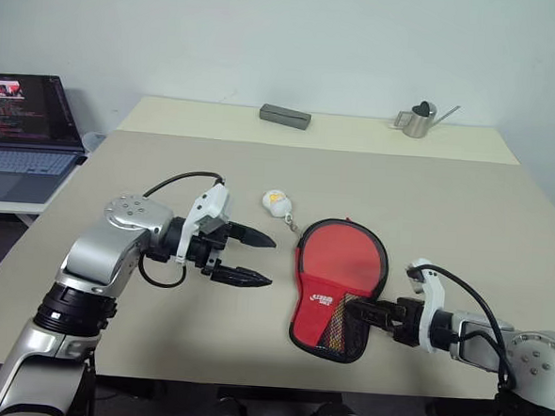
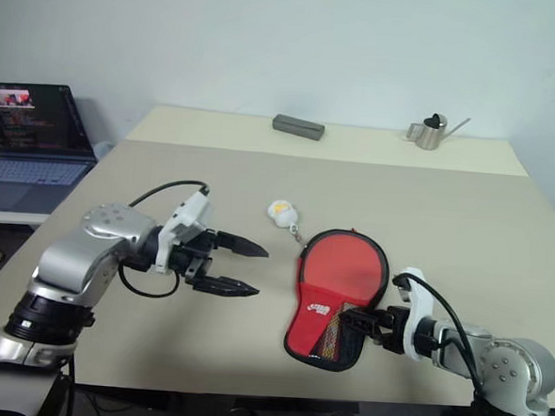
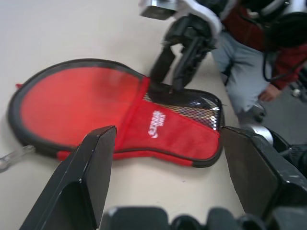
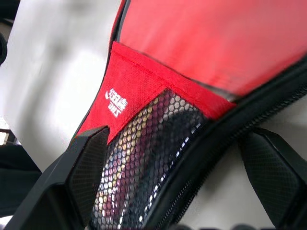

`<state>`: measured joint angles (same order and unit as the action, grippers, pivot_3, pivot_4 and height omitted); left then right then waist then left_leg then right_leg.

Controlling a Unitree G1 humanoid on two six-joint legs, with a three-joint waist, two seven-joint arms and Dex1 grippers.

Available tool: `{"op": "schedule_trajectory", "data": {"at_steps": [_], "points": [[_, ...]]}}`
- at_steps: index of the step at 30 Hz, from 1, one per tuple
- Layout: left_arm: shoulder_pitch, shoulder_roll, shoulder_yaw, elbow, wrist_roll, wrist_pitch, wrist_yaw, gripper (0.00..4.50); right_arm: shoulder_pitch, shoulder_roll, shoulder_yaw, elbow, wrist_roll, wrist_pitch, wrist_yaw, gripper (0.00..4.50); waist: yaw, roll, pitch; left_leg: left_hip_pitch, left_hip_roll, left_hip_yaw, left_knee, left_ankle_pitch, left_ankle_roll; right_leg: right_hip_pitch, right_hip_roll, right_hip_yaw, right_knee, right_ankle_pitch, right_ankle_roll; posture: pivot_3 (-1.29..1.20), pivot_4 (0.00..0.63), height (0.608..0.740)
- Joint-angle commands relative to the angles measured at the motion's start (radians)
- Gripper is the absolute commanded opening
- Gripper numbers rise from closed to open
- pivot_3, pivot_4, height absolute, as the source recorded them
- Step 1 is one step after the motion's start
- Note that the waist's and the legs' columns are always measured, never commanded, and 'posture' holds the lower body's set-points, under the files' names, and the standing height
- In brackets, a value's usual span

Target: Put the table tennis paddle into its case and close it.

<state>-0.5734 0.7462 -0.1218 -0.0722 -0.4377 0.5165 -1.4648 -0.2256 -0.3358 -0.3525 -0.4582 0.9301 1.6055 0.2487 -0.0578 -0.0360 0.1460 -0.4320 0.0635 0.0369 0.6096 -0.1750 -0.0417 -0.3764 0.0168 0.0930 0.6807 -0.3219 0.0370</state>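
The soft red case (image 1: 337, 285), paddle-shaped with a black mesh pocket, lies flat near the table's (image 1: 448, 200) front edge. The right pincer (image 1: 365, 312) stands open at the mesh end; the left pincer (image 1: 256, 258) hovers open beside the case, holding nothing.

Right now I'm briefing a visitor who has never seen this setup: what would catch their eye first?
The red case lies flat near the front edge of the beige table, its white-yellow zipper charm trailing off toward the far side. The right gripper, open, straddles the case's mesh-pocket end, while the left gripper hangs open to the case's left. At the far edge sit a small metal watering can and a grey bar.
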Motion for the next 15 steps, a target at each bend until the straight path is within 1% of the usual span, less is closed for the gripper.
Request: {"op": "schedule_trajectory", "data": {"at_steps": [1, 5, 9, 15], "points": [[-0.009, 0.019, -0.001, -0.037, -0.016, -0.016, -0.020, 3.73, -0.021, -0.002, 0.012, 0.008, 0.001, 0.009, -0.012, 4.50, 0.000, 0.000, 0.000, 0.000, 0.000, 0.000, 0.000, 0.000, 0.000, 0.000, 0.000, 0.000, 0.000, 0.000, 0.000, 0.00, 0.150, 0.740], [-0.001, 0.026, -0.001, -0.040, -0.014, -0.019, -0.019, 3.76, -0.012, -0.019, 0.004, 0.012, 0.013, 0.009, -0.020, 3.68, -0.001, 0.000, 0.000, 0.000, 0.000, 0.000, 0.000, 0.000, 0.000, 0.000, 0.000, 0.000, 0.000, 0.000, 0.000, 0.00, 0.150, 0.740], [0.040, 0.050, -0.001, -0.080, -0.028, -0.006, -0.029, 3.76, 0.018, -0.057, 0.003, 0.010, 0.050, 0.009, -0.023, 2.29, 0.000, 0.000, 0.000, -0.001, 0.000, 0.000, -0.001, 0.000, 0.000, -0.001, 0.000, 0.000, 0.000, -0.001, -0.001, 0.00, 0.150, 0.740], [0.116, 0.096, 0.000, -0.166, -0.063, 0.018, -0.032, 3.76, 0.033, -0.126, 0.026, 0.022, 0.117, 0.009, -0.030, 0.36, 0.000, 0.000, 0.000, -0.001, 0.000, 0.000, -0.001, 0.000, 0.000, -0.002, 0.000, 0.000, 0.000, -0.001, -0.002, 0.00, 0.150, 0.740]]}}
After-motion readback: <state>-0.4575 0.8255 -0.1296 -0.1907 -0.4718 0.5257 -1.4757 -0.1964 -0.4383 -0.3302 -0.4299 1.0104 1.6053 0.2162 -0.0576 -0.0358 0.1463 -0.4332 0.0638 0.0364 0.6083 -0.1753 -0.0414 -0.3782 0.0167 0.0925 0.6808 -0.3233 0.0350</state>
